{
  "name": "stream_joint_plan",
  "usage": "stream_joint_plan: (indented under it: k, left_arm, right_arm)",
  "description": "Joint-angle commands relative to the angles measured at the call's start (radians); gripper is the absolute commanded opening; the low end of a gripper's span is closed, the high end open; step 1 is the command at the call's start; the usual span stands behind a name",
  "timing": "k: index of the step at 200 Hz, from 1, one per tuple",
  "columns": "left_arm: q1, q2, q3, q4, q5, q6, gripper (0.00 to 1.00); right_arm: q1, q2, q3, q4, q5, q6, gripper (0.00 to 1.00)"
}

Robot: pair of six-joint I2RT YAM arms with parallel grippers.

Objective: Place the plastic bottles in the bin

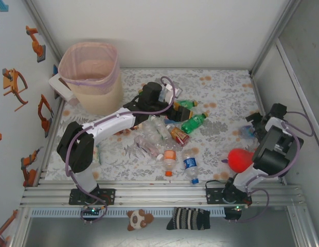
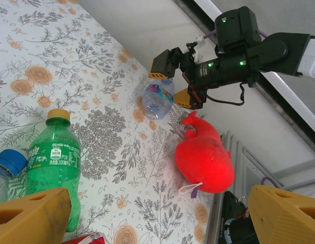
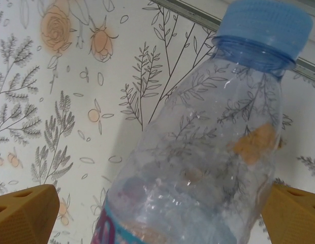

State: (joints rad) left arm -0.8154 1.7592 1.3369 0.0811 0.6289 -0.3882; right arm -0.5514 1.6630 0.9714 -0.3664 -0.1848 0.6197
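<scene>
The plastic bottles (image 1: 170, 154) lay mostly in a loose heap on the middle of the flowered tablecloth (image 1: 221, 103), none visibly inside the bin (image 1: 98, 100), which stood well apart at the far left corner. One clear bottle (image 3: 208, 168) lay alone near the right edge, just beyond a red plush toy (image 2: 206, 157). The step in hand looked like a pick-up of that stray. The right gripper (image 2: 170, 85) straddled it with jaws spread wide, one pad well off its side and the other close to it, nothing gripped. Next, I judged, the jaws would have to close gently on the body below the blue cap. The thin, glossy, rounded plastic would likely dent or roll away under a crooked squeeze. The left gripper (image 2: 157, 208) hung over the heap, gaping wide and empty, with a green bottle (image 2: 53, 162), ribbed, orange-capped and paper-labelled, lying just by one finger. The bin looked translucent, pale pink and round-cornered.
</scene>
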Motion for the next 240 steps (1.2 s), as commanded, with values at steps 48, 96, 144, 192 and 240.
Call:
stream_joint_plan:
  k: [48, 96, 144, 192, 240]
  left_arm:
    - [0.009, -0.002, 0.017, 0.015, 0.019, -0.006, 0.89]
    - [0.007, -0.016, 0.012, 0.013, 0.014, -0.007, 0.89]
    - [0.007, -0.043, -0.028, 0.061, -0.009, -0.034, 0.89]
    - [0.007, -0.042, -0.042, 0.111, -0.008, -0.071, 0.88]
    - [0.001, -0.019, -0.028, 0.151, 0.005, -0.095, 0.88]
  right_arm:
    - [-0.003, 0.089, 0.059, -0.022, 0.029, -0.050, 0.86]
    - [0.003, 0.049, 0.052, -0.022, 0.016, -0.055, 0.72]
    - [0.039, -0.052, 0.044, -0.037, -0.051, -0.063, 0.60]
    - [0.124, -0.199, 0.027, -0.055, -0.143, -0.101, 0.59]
    - [0.281, -0.372, 0.056, -0.069, -0.232, -0.130, 0.59]
